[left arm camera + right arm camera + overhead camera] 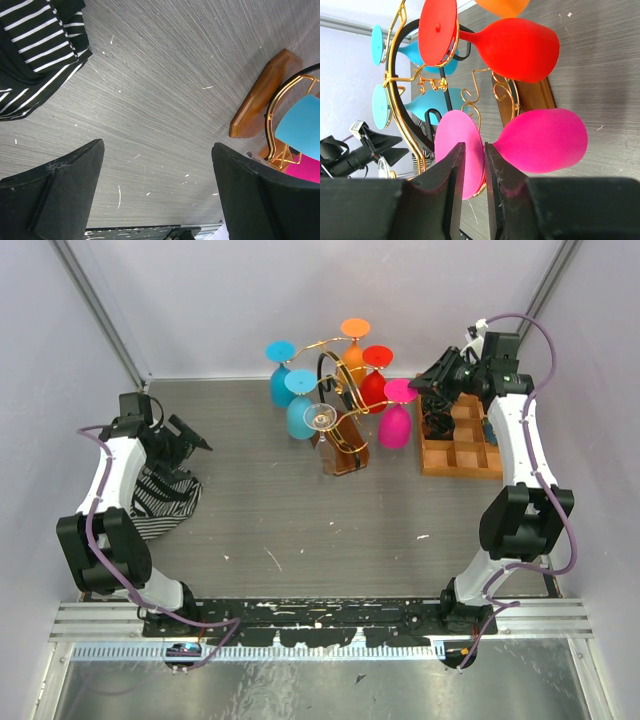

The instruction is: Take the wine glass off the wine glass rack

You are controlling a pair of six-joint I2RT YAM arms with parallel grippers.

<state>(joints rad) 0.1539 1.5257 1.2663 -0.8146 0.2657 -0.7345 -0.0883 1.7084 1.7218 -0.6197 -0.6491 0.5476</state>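
— Where is the pink wine glass [545,140]?

— On the wine glass rack [350,452], on the side nearest the compartment tray [460,445]. It hangs with its round foot up against one of the gold scroll arms and its bowl lower down, above the table [260,510]. The red wine glass [520,47] hangs just beside it on the next arm.

— And the right end effector [474,147]?

— It is clenched on that pink glass. In the right wrist view the two black fingers [452,175] stand close together with the edge of the pink foot pinched between them, one finger on each face of the disc. The bowl and stem stick out to the side of the fingers, untouched.

— Is the foot off the wire?

— No, a bit of gold wire shows right at the rim of the foot, so the glass is not off the rack.

— What about the left end effector [157,147]?

— Released, fingers spread wide with nothing between them. It hovers over bare table, beside a black-and-white striped cloth [165,500], well apart from the rack.
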